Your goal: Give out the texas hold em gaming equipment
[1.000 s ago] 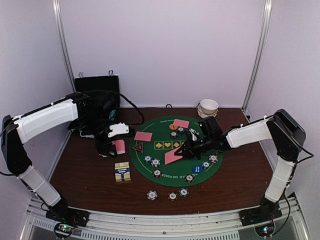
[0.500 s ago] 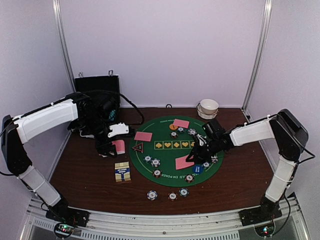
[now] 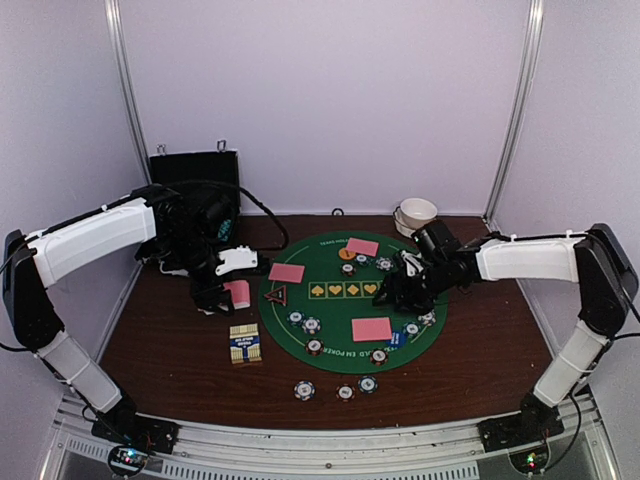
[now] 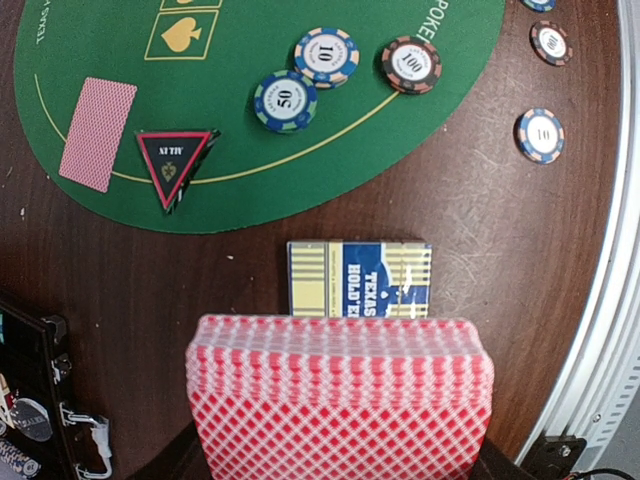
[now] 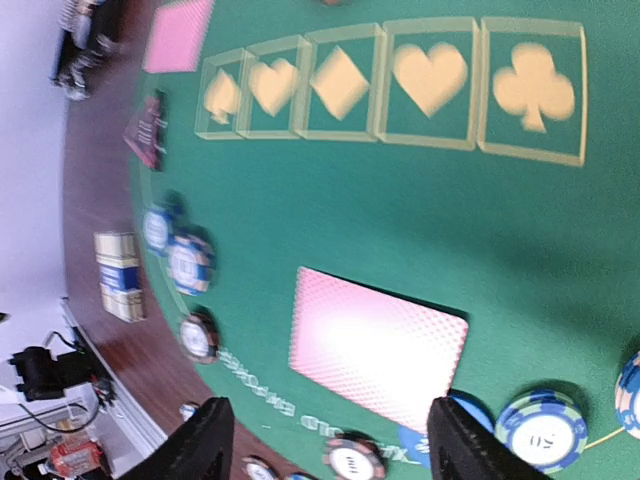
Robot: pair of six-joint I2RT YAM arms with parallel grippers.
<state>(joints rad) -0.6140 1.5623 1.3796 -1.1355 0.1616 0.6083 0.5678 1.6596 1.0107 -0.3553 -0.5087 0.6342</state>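
Observation:
My left gripper (image 3: 237, 292) is shut on a deck of pink-backed playing cards (image 4: 340, 395), held just left of the green mat (image 3: 345, 310). My right gripper (image 3: 400, 290) hovers open over the mat's right half, and in the right wrist view nothing is between the fingers of that gripper (image 5: 330, 420). A single card (image 3: 372, 329) lies flat on the mat below it (image 5: 378, 345), apart from the fingers. Two more cards (image 3: 286, 272) (image 3: 362, 247) lie at the mat's left and far edges. The red triangular marker (image 3: 275, 294), the orange button (image 3: 346, 254) and the blue button (image 3: 395, 339) sit on the mat among poker chips (image 3: 312, 324).
The blue-and-yellow card box (image 3: 245, 343) lies on the wood in front of the left gripper. Three chips (image 3: 345, 393) sit near the table's front edge. A white bowl (image 3: 418, 212) stands at the back right and a black case (image 3: 195, 175) at the back left.
The right gripper carried a card rightward across the mat, opened and left it lying flat, then drew back toward the far right. The left arm and its deck stayed still.

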